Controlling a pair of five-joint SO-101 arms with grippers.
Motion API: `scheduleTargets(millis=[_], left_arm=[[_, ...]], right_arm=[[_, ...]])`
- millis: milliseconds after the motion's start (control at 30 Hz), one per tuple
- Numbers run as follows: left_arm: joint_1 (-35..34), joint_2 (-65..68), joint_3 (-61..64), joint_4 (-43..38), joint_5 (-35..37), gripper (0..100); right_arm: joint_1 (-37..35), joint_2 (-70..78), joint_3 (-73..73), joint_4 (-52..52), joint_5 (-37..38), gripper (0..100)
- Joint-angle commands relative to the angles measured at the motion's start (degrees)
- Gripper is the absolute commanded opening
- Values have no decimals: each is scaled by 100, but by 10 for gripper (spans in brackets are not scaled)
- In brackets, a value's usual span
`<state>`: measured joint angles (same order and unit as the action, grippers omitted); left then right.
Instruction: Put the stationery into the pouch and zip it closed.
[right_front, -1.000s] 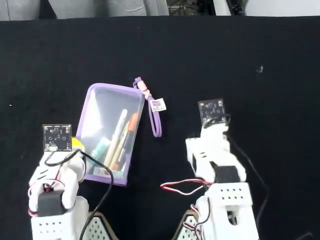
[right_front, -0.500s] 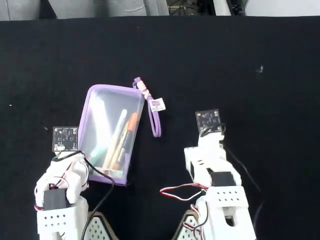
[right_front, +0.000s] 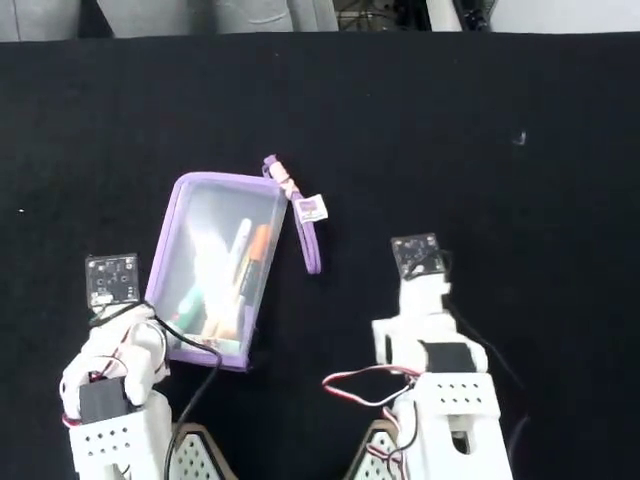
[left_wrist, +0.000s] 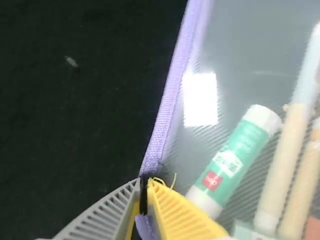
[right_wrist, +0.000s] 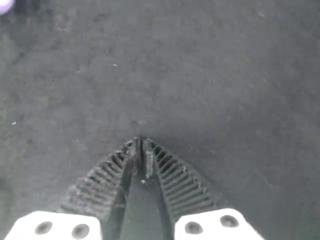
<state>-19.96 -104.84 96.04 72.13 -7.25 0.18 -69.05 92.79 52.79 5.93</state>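
Observation:
The clear pouch (right_front: 205, 250) with purple edging lies on the black table at the left, with its long side running away from the arms. Inside it lie a green glue stick (left_wrist: 235, 152) and several pens (right_front: 245, 265). My left gripper (left_wrist: 142, 192) is shut on the pouch's purple edge (left_wrist: 167, 107) near its front corner, with one grey and one yellow finger pinching the seam. The left arm (right_front: 110, 345) sits just left of that corner. My right gripper (right_wrist: 139, 146) is shut and empty over bare table, to the right of the pouch.
A purple wrist strap (right_front: 310, 245) with a small tag (right_front: 312, 208) trails from the pouch's far right corner towards the right arm (right_front: 425, 320). The black table (right_front: 480, 130) stretches out behind and to the right.
The right arm has drawn back towards its base. The left arm drew back while holding the edge, and the pouch's near end swung slightly left.

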Motion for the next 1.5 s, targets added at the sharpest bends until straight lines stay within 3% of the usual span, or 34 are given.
scheduleTargets(millis=[0, 100, 300, 1467], left_arm=[[-629, 44, 136, 88, 26, 30], [-831, 44, 136, 88, 26, 30], [-840, 44, 136, 88, 26, 30], [-840, 44, 136, 88, 26, 30]], right_arm=[[932, 22, -215, 167, -18, 12], [1301, 22, -224, 167, -35, 12], [862, 22, -224, 273, -35, 11], [844, 22, -224, 273, -18, 11]])
